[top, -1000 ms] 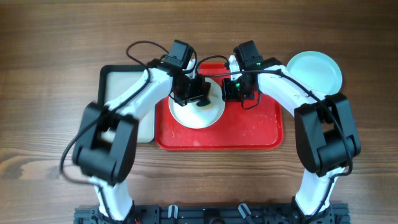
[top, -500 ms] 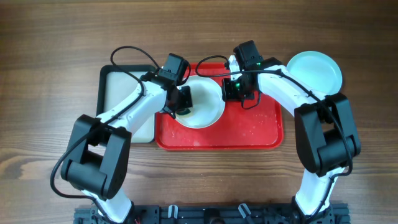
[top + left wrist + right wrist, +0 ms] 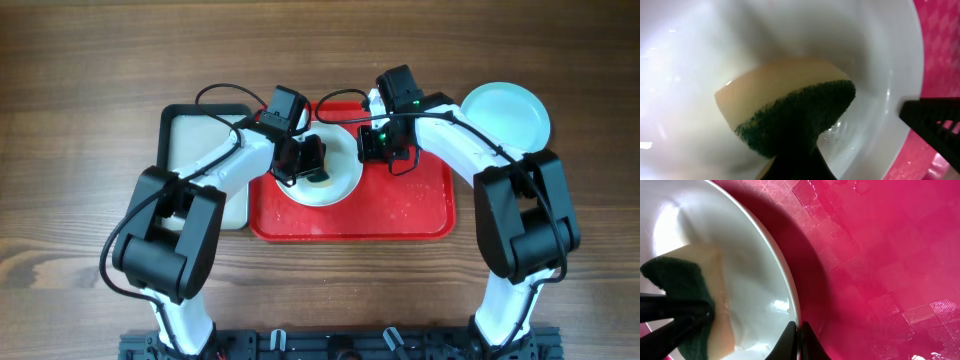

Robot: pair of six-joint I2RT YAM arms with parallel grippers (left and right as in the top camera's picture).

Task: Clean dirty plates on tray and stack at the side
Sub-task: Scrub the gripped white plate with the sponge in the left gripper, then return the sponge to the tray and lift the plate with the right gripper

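A white plate (image 3: 335,183) lies on the red tray (image 3: 400,215), raised at its right edge. My left gripper (image 3: 306,160) is shut on a yellow sponge with a dark green scrub face (image 3: 790,107) and presses it onto the inside of the white plate (image 3: 875,55). My right gripper (image 3: 376,146) is shut on the plate's right rim (image 3: 799,330), and the sponge (image 3: 682,287) shows inside the plate (image 3: 745,245). A pale turquoise plate (image 3: 505,112) lies on the table right of the tray. I see no third plate.
A black-rimmed tray with a pale inside (image 3: 195,135) stands left of the red tray, under the left arm. The red tray's floor (image 3: 880,255) is wet. Wooden table (image 3: 80,120) lies all round.
My left gripper swung with the sponge from the plate's middle to its left edge and back toward the middle. The right gripper and the plate have stayed put.
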